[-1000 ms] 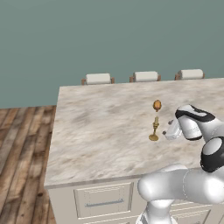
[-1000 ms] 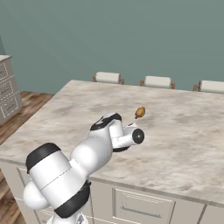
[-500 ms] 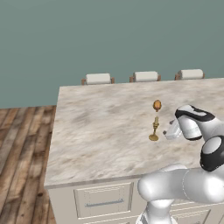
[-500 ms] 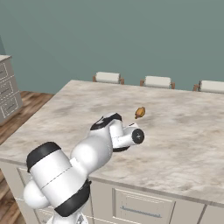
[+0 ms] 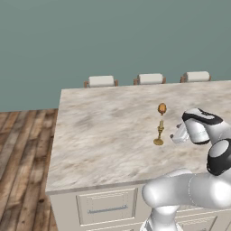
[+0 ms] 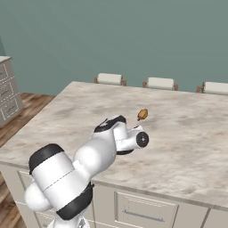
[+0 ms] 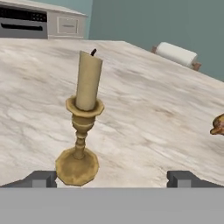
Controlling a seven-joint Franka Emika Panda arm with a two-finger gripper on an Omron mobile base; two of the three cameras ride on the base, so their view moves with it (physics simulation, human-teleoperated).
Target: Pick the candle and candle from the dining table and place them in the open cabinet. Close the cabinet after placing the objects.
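Presently, a slim tan taper candle (image 7: 89, 81) with a short dark wick is seen seated in a turned brass holder (image 7: 79, 144) that has a scalloped cup, a thin knobbed stem and a wide, flat, faceted foot. The candle is stood upright on the large dining table (image 5: 103, 131) with its beige, grey-veined marble-look top; its long axis is held vertical, wick end up, foot flat on the stone. In the hand view a slight lean to the right is shown, though that view tilts with the hand.

In the left base view the candle and its holder (image 5: 159, 134) are placed well in from the table's near edge, toward the right half of the top, just beside the white arm's wrist. A small brown oval object (image 5: 162, 108) is seen a little beyond it, farther from the robot; the same object appears at the right edge of the hand view (image 7: 217, 124) and in the right base view (image 6: 142, 114).

The two-finger gripper (image 7: 111, 178) is held low over the table with its jaws spread wide and nothing gripped between them. The holder's foot is seen just beside the left fingertip (image 7: 41, 178), toward the left of the gap. White-cushioned wooden chairs (image 5: 101, 80) are lined along the far side of the table.
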